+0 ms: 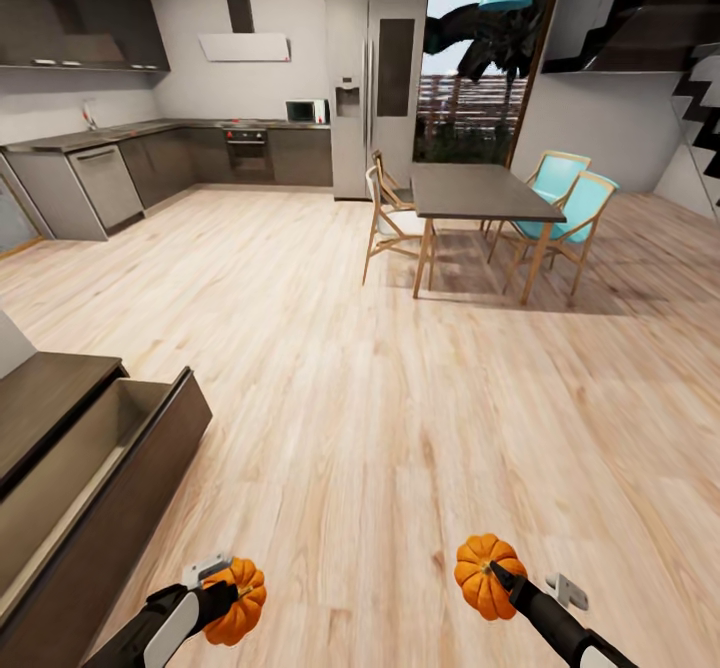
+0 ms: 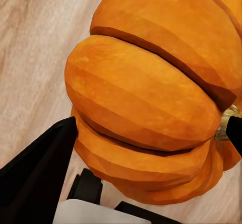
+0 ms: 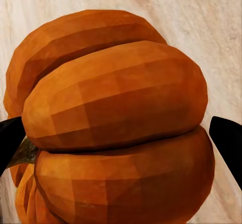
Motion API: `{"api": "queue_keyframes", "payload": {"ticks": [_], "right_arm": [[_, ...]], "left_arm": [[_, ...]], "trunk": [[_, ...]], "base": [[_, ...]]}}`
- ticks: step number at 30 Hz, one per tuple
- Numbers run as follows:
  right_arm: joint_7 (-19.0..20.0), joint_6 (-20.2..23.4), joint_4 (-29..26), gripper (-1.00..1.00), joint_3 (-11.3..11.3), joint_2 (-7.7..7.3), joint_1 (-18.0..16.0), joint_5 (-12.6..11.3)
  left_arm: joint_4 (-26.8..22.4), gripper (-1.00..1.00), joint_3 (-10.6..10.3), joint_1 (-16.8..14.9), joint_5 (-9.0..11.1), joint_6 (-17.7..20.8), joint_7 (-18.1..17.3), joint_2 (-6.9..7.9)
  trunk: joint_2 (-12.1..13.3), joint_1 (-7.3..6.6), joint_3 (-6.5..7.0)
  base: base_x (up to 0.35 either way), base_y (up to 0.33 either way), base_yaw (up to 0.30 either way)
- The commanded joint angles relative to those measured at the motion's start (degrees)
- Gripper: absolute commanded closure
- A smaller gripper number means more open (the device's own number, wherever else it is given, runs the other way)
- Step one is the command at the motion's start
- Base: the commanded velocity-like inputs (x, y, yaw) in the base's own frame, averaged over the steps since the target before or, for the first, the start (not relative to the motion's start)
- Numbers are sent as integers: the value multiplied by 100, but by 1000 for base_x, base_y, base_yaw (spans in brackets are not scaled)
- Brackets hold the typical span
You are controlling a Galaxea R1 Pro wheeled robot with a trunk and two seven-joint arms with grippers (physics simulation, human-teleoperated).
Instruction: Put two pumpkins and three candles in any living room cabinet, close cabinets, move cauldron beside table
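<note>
Each of my grippers holds an orange ribbed pumpkin above the wooden floor. My left gripper (image 1: 228,596) is shut on one pumpkin (image 1: 240,603) at the lower left; up close this pumpkin (image 2: 151,93) sits between my black fingers (image 2: 45,163). My right gripper (image 1: 497,576) is shut on the other pumpkin (image 1: 482,573) at the lower right, and that pumpkin (image 3: 116,128) lies between dark fingertips (image 3: 227,138). The dark-brown cabinet (image 1: 110,488) stands at the left with a drawer pulled open, its beige inside showing. Candles and cauldron are out of view.
A grey dining table (image 1: 480,193) with several chairs stands ahead on the right. A kitchen counter (image 1: 100,163), oven and tall fridge (image 1: 372,88) line the far wall. Black stairs (image 1: 690,58) rise at the right. Open floor (image 1: 330,368) lies between me and the table.
</note>
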Motion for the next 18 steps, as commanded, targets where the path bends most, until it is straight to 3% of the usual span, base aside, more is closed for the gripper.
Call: {"api": "queue_keyframes", "payload": {"ticks": [1, 18], "right_arm": [[8, -25, 4, 100, 13, -1, -5, -28], [4, -18, 10, 100, 12, -1, -5, -37]], "left_arm": [[-10, 100, -49, -3, 56, 11, 55, 8], [-3, 100, -54, -3, 55, 9, 53, 6]], "trunk": [[-2, 3, -4], [-2, 3, -3]], "base": [[326, 0, 0], [326, 0, 0]]}}
